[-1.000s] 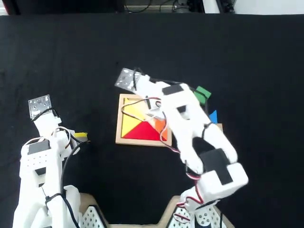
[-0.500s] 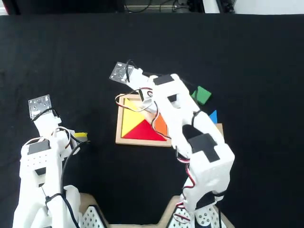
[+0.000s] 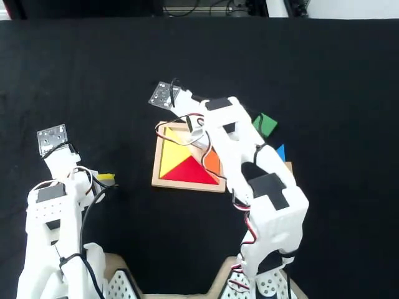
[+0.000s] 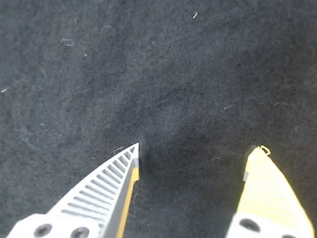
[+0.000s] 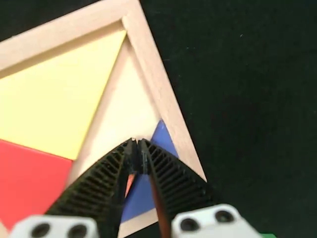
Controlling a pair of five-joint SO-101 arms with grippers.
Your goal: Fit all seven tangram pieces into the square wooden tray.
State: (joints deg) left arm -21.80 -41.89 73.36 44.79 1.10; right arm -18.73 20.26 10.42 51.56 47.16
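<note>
Right wrist view: the right gripper (image 5: 137,148) has its jaws pressed together with nothing between them. Its tips are low over the bare floor of the square wooden tray (image 5: 166,99), at the point of a blue triangle (image 5: 159,144) lying inside the tray against the rim. I cannot tell whether the tips touch it.

I judge the step in hand to be nudging this triangle into its seat. To do it well, I would keep the jaws together, press lightly and slide the piece flat along the rim, so it neither rides up on the frame nor shoves its neighbours.

From above, the tray is a pale wood square near the middle of the black counter (image 4: 148,74). It holds a yellow triangle (image 3: 173,154) at its left, a red triangle (image 3: 187,171) at its near side and an orange piece (image 3: 212,163) to the right. A green piece (image 3: 266,124) and a second blue piece (image 3: 280,152) lie on the counter right of the tray, unplaced.

The left gripper (image 4: 198,153) is well to the left, jaws apart over bare counter.
</note>
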